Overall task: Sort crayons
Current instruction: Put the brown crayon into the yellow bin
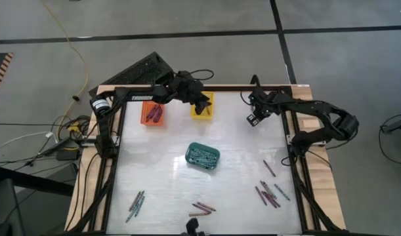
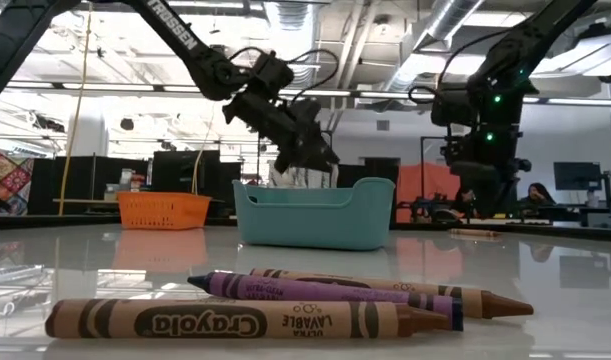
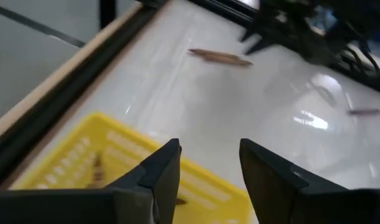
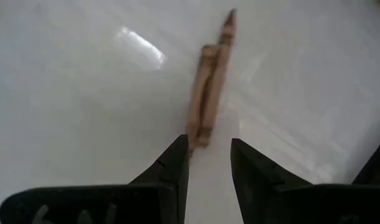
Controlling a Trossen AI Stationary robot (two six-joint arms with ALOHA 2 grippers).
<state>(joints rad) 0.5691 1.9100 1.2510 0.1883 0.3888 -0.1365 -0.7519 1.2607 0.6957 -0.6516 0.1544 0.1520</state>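
Your left gripper (image 1: 203,103) hangs right over the yellow basket (image 1: 201,113), jaws parted and holding nothing; in the left wrist view a crayon or two lie in the basket directly beneath the fingers (image 3: 162,177). That reads as a drop just made, so this arm's step looks finished. To the left of it sits the orange basket (image 1: 152,112) with purple crayons in it, and the teal basket (image 1: 203,157) stands nearer the bench's (image 1: 239,131) middle, well ahead of the gripper.

Your right gripper (image 1: 256,118) hovers low at the far right of the bench, fingers apart and empty. Two brown crayons lie side by side just beyond its tips, roughly in line with the gap.

The next move, as I judge it, falls to the right arm: push forward and down so the jaws straddle one of those crayons, turning the wrist if needed to cross it, then close.

More crayons (image 1: 270,193) wait along the near edge.
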